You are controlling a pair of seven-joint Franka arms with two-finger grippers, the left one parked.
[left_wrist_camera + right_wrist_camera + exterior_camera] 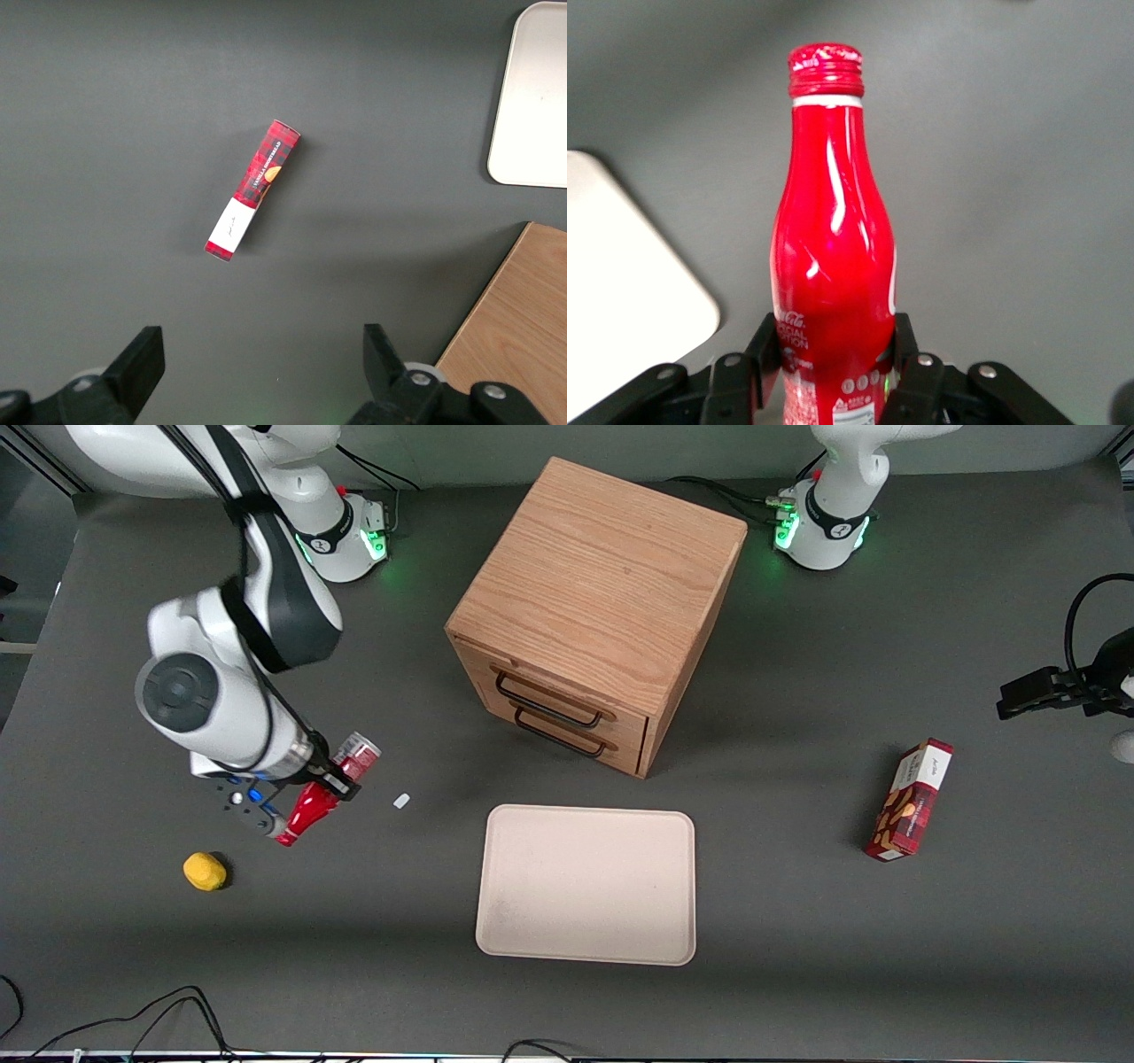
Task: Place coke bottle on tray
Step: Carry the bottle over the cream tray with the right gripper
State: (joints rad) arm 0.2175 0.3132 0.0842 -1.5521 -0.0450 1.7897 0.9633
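The hand (330,779), clamped on the lower body of the coke bottle (321,795), holds it tilted above the tabletop (797,974) toward the working arm's end, well apart from the tray (586,884) lying toward the parked arm's end.

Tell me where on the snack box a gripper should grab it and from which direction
Come straight down from above and close across its two long narrow sides at mid-length. The snack box lies flat on the table, long and slim, with open table all round. The gripper is shut on the coke bottle.
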